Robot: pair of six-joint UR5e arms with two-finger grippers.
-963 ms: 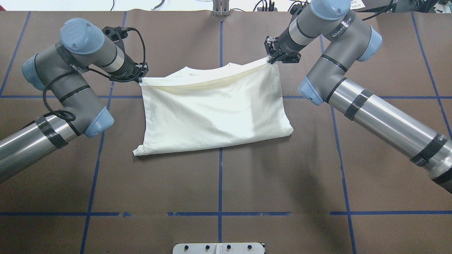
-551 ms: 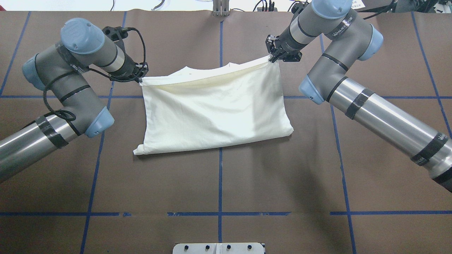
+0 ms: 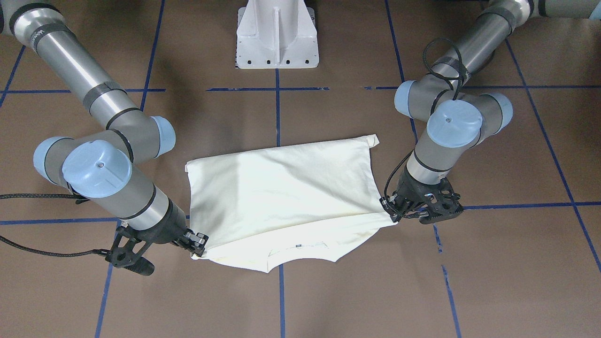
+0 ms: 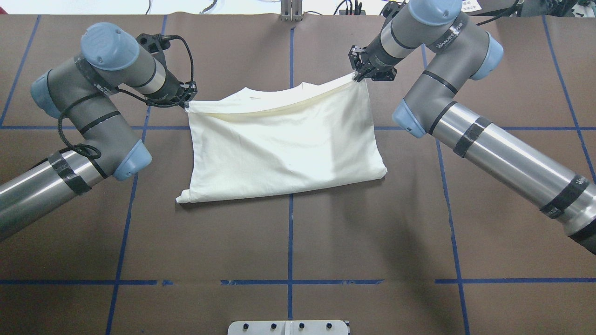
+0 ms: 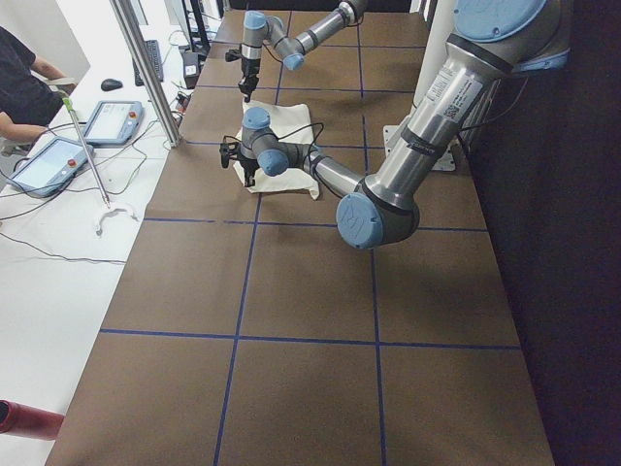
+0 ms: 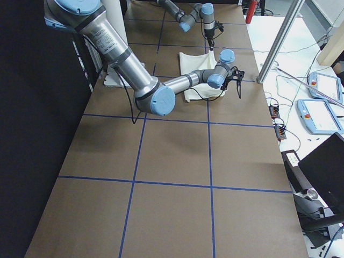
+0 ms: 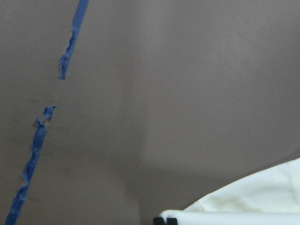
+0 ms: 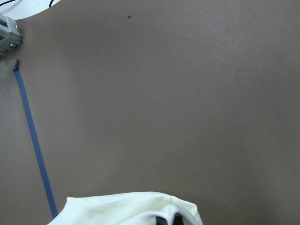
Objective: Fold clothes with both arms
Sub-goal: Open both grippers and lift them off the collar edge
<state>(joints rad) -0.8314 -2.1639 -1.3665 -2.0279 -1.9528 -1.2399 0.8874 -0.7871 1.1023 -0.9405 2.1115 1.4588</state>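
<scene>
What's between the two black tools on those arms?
An edge of the folded cream T-shirt spans from the left black tool to the right black tool, each pinching a corner; the overhead view shows it.

Left arm [image 4: 93, 100], right arm [image 4: 503, 149]: grey cylindrical links, polished silver tube sections, light blue joint caps [image 4: 108, 45], black tape bands [image 4: 470, 137]. White lettering [image 4: 449, 35] on right wrist band. Black braided cable [image 4: 188, 55] on left arm. Left gripper [image 4: 186, 103], right gripper [image 4: 357, 78]: black, open-framed. White pedestal base [image 3: 277, 35], bolt holes along its foot.
</scene>
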